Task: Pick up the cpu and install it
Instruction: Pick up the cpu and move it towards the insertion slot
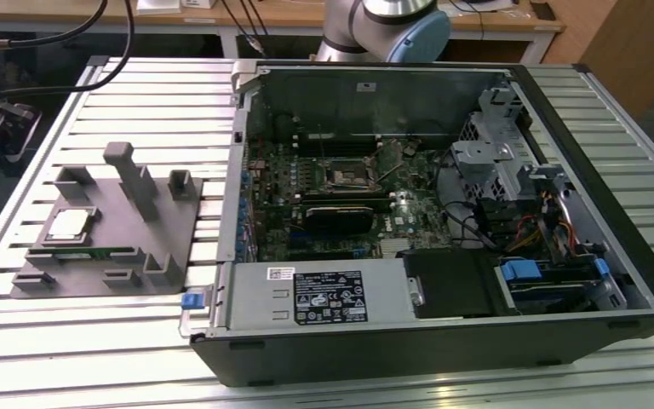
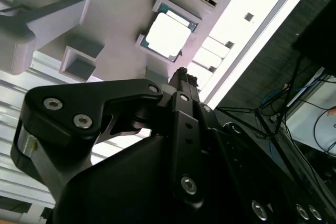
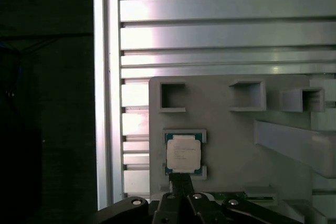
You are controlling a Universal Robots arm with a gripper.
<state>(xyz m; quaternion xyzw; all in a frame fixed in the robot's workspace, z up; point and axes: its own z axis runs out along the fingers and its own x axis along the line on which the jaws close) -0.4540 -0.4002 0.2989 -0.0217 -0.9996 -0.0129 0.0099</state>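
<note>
The cpu point(image 1: 68, 225), a pale silver square chip, lies flat in its seat on the grey holder tray point(image 1: 117, 251) at the exterior view's left. Both wrist views look down on the cpu point(image 3: 184, 153) point(image 2: 168, 35) from above. My gripper point(image 3: 181, 179) point(image 2: 182, 73) hangs over the tray beside the chip and well above it, its dark fingers pressed together with nothing between them. The black square socket point(image 1: 347, 173) sits on the motherboard inside the open computer case point(image 1: 441, 341).
The tray point(image 3: 231, 145) carries several upright grey blocks and posts point(image 1: 134, 179). The slatted metal table point(image 1: 100, 341) ends just beyond the tray at the exterior view's left. The case's walls, drive cage point(image 1: 497, 153) and cables ring the motherboard. The arm's base point(image 1: 384, 25) stands behind the case.
</note>
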